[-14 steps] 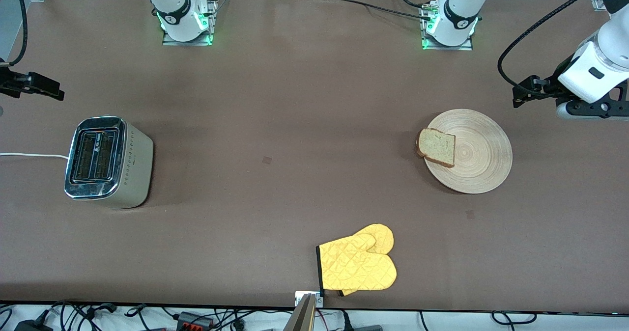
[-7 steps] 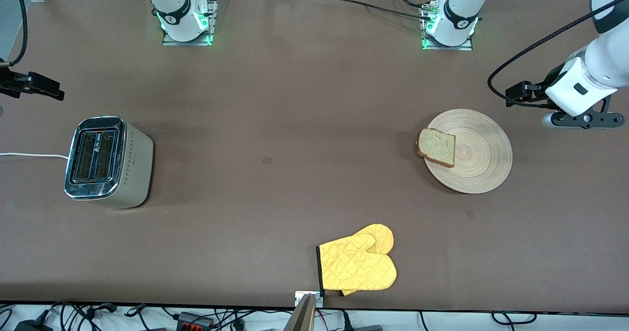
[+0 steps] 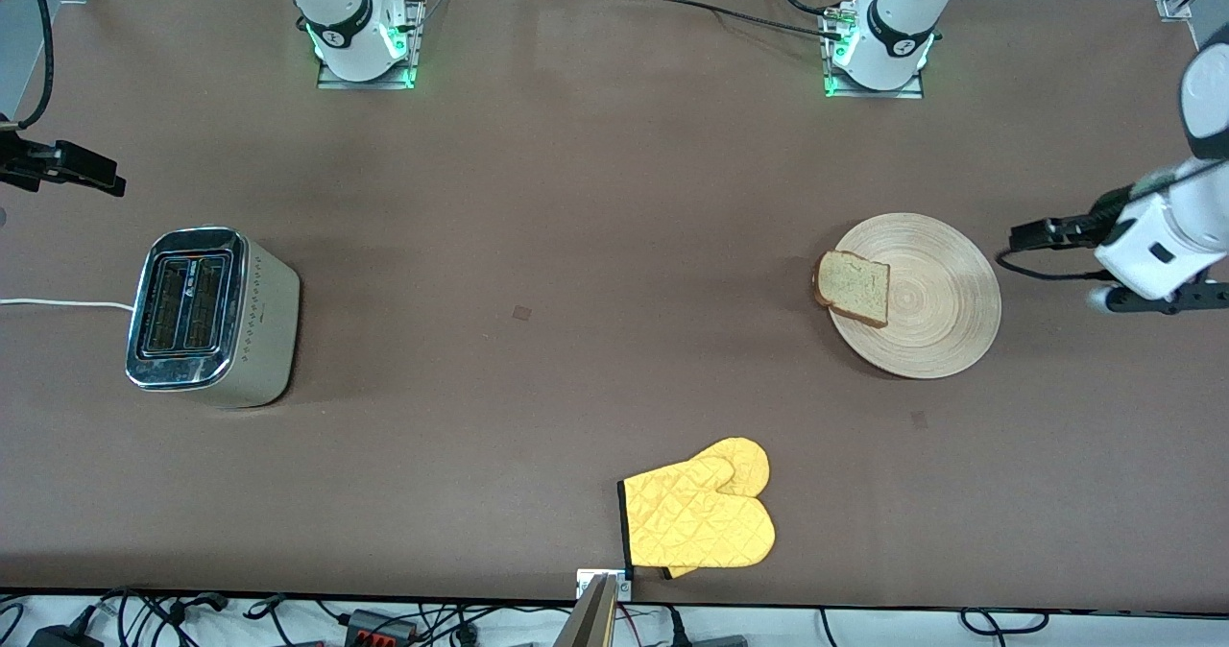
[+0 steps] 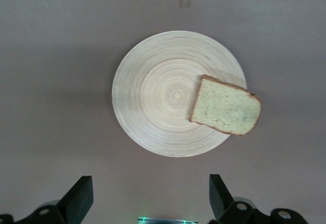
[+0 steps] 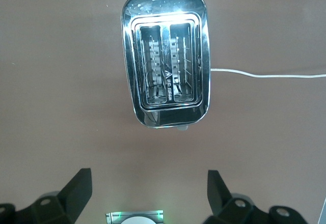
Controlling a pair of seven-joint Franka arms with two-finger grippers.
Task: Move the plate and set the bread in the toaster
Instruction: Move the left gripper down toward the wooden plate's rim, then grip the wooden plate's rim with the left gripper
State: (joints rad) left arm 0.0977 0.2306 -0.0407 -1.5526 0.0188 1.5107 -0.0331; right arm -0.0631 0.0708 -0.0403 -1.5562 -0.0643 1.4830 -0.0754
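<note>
A: What is taking up the most room on the table [image 3: 576,196]?

B: The toaster [image 3: 211,316] is standing near the edge at the right arm's end, both slots facing up, its white cord [image 3: 58,303] running off that edge. In the right wrist view the toaster [image 5: 165,84] is showing both slots with nothing in them.

A: And the plate?

B: The plate [image 3: 936,325] is lying flat toward the left arm's end of the table, roughly midway between the robots' edge and the camera's edge. The left wrist view is looking straight down on the plate [image 4: 163,96].

A: Where is the bread sitting?

B: The bread [image 3: 853,287] is resting on the plate's rim on the side toward the toaster, its whole outer end overhanging. The bread [image 4: 226,106] is lying flat in the left wrist view too.

A: Anything else lying about?

B: A yellow oven mitt [image 3: 699,517] is lying by the camera's edge, about midway along it.

A: What are the grippers doing?

B: The left gripper [image 4: 147,201] is hovering over the table just beside the plate, by the edge at the left arm's end, its jaws spread wide and gripping nothing. The right gripper [image 5: 147,198] is hanging over the table beside the toaster, jaws likewise spread apart and holding nothing.
</note>
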